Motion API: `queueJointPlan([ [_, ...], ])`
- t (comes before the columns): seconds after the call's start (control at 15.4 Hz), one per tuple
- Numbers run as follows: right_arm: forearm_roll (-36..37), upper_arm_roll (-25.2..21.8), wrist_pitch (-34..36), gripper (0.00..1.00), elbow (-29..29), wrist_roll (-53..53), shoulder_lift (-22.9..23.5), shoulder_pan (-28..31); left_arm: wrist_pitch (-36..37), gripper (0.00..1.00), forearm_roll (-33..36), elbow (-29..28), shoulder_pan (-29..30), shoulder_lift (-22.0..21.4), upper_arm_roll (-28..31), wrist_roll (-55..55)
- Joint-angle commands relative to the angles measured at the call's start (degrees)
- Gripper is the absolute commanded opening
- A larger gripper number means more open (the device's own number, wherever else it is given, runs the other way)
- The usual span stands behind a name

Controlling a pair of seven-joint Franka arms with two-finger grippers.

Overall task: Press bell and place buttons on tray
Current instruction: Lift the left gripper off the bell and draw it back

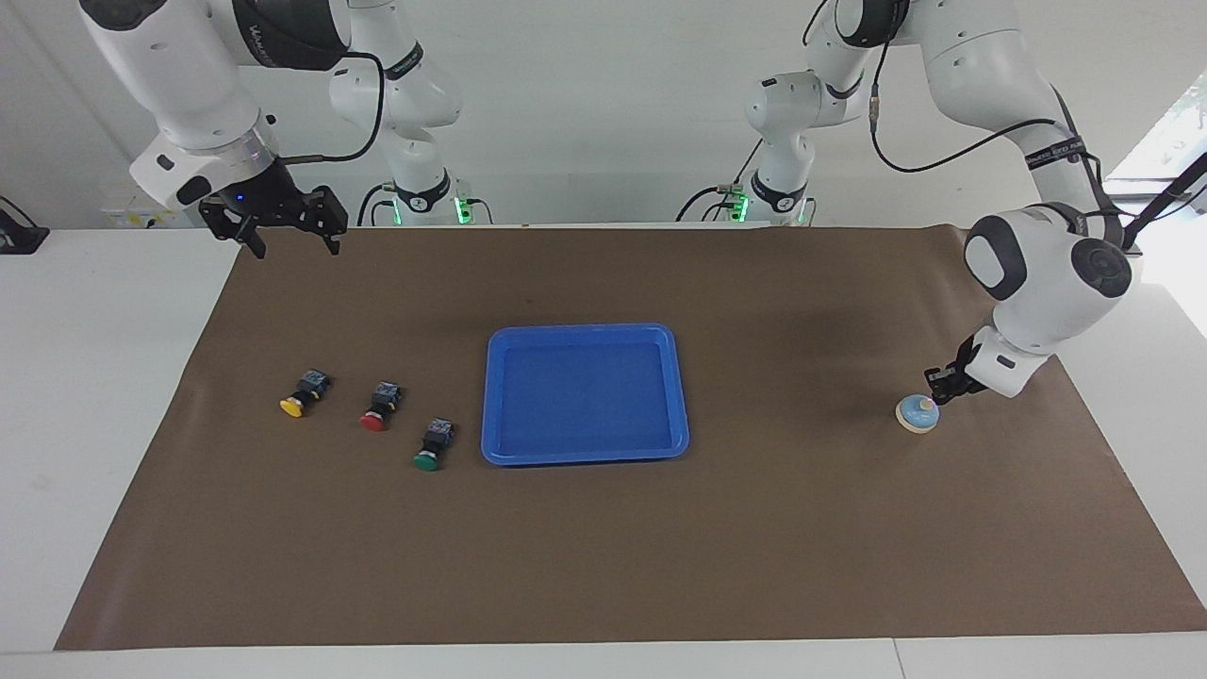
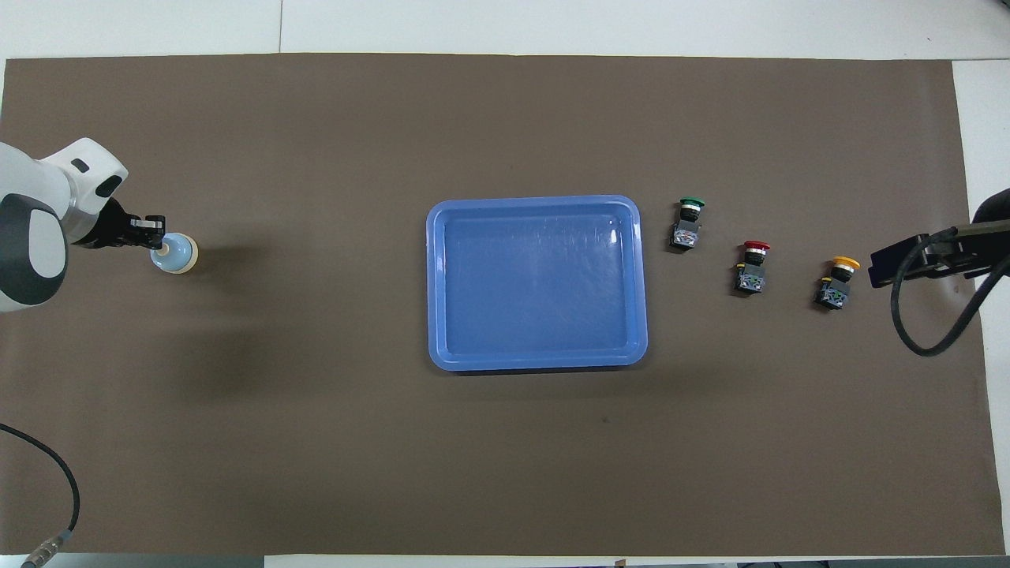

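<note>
The light-blue bell (image 1: 917, 413) (image 2: 175, 253) stands on the brown mat toward the left arm's end of the table. My left gripper (image 1: 939, 389) (image 2: 156, 232) hangs shut just over the bell's cream knob, a little off it. The blue tray (image 1: 585, 330) (image 2: 536, 202) lies in the middle with nothing in it. Beside it, toward the right arm's end, the green button (image 1: 431, 451) (image 2: 688, 221), red button (image 1: 377, 413) (image 2: 752, 264) and yellow button (image 1: 297, 401) (image 2: 838, 280) lie in a slanted row. My right gripper (image 1: 294, 247) waits open, high over the mat's edge.
A brown mat (image 1: 603, 547) covers most of the white table (image 1: 94, 377). A black cable (image 2: 939, 315) loops down from the right arm near the yellow button. Another cable (image 2: 47, 481) lies at the mat's corner by the left arm.
</note>
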State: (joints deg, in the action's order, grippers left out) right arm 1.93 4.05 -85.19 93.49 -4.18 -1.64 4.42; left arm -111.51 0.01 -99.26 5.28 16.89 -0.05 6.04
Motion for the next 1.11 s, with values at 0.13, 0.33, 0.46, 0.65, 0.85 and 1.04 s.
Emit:
queueJointPlan([
  [0.13,0.1,-0.1,0.7,1.00,0.6,-1.2,-0.8,0.1,6.3,1.00,0.1,-0.5,-2.8,-6.9,0.2,0.5],
  [0.33,0.1,-0.1,0.7,1.00,0.7,-1.2,-0.8,0.1,6.7,1.00,0.1,-0.1,-2.4,-9.6,0.2,0.4],
  [0.46,0.1,-0.1,0.7,1.00,0.7,-1.2,-0.8,0.1,9.6,1.00,0.0,0.0,-2.1,-11.1,0.1,0.3],
  [0.65,0.1,-0.1,4.0,1.00,0.8,-1.4,-1.0,0.6,12.2,1.00,-0.4,1.0,-2.7,-12.3,0.2,0.3],
  [0.85,0.1,-0.2,4.0,1.00,0.9,-1.3,-1.0,0.6,14.3,1.00,-0.4,0.6,-2.8,-13.9,0.1,0.2],
  [1.04,0.2,-0.3,4.2,1.00,0.9,-1.5,-1.0,0.8,15.7,1.00,-0.4,0.2,-2.8,-15.2,0.1,0.1],
])
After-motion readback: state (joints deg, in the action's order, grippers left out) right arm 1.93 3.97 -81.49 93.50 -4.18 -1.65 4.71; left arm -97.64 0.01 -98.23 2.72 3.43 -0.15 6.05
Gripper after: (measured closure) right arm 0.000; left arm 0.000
